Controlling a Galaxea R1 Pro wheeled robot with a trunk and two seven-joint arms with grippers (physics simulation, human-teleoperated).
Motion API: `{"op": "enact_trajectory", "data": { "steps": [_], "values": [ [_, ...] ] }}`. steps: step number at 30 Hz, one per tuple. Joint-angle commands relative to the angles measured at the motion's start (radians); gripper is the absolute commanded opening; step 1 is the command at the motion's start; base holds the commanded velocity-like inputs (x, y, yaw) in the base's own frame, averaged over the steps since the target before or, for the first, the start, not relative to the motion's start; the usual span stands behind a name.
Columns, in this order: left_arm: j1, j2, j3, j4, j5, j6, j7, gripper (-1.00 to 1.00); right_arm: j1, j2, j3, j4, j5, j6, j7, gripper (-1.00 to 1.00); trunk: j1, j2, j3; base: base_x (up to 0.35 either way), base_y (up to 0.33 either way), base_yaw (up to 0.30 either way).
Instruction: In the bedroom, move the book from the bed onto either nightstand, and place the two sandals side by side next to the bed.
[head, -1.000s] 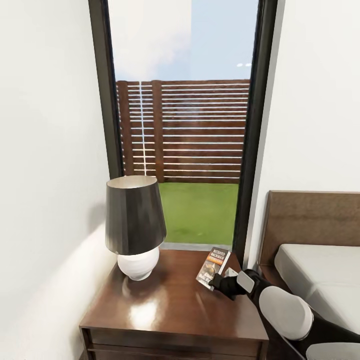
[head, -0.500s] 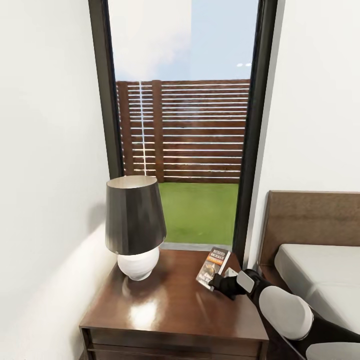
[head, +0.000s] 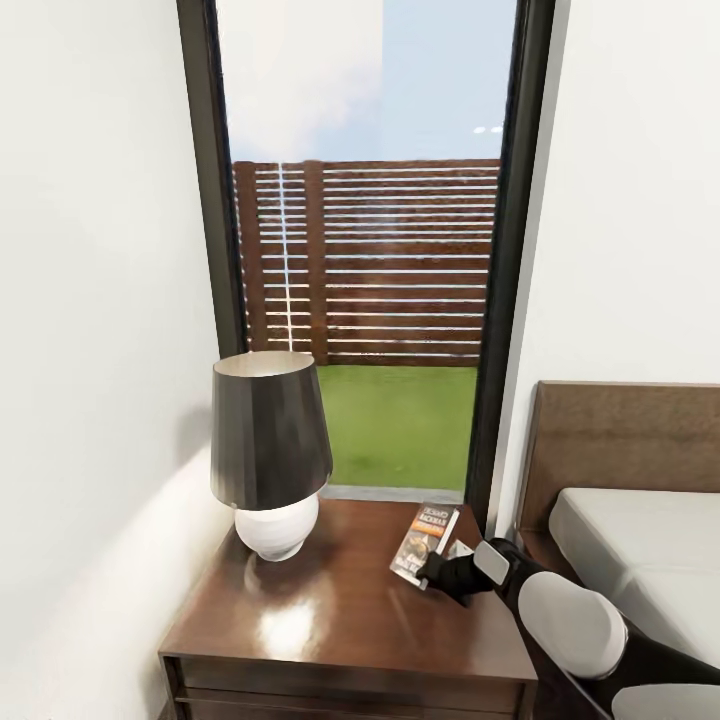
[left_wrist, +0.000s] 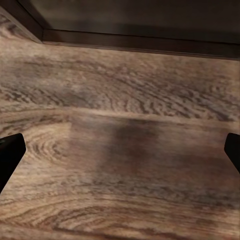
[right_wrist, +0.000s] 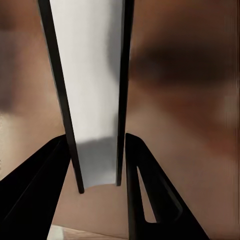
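Head view: your right end effector (head: 443, 572) grips the book (head: 424, 540) over the nightstand (head: 340, 610); releasing near the edge risks it falling.

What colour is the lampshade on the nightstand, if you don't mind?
The lampshade is dark grey, nearly black, with a pale lining; the head view shows it best.

one book (head: 424, 540), one nightstand (head: 340, 620), one lamp (head: 268, 450), one bed (head: 640, 560)

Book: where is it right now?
In the head view, the book is at the nightstand's back right, right of the lamp, pinched by the right gripper.
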Motion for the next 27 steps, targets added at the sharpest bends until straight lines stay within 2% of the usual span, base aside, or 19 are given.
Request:
{"op": "enact_trajectory", "data": {
  "steps": [1,10,20,27],
  "values": [
    [0.0,0.001,-0.008,-0.003,0.008,0.006,0.006,1.0,0.0,0.001,-0.011,-0.003,0.009,0.007,-0.006,-1.0,0.0,0.0,-0.001,0.0,0.0,0.0],
    [0.0,0.001,-0.008,-0.003,0.008,0.006,0.006,1.0,0.0,0.004,-0.04,-0.004,0.007,0.002,-0.087,-1.0,0.0,0.0,-0.001,0.0,0.0,0.0],
    [0.0,0.001,-0.008,-0.003,0.008,0.006,0.006,1.0,-0.001,0.005,-0.044,-0.004,0.008,0.004,-0.114,-1.0,0.0,0.0,-0.001,0.0,0.0,0.0],
    [0.0,0.001,-0.007,-0.003,0.008,0.006,0.007,1.0,-0.006,0.006,-0.045,-0.003,0.007,0.006,-0.163,-1.0,0.0,0.0,-0.001,0.0,0.0,0.0]
  ]
}}
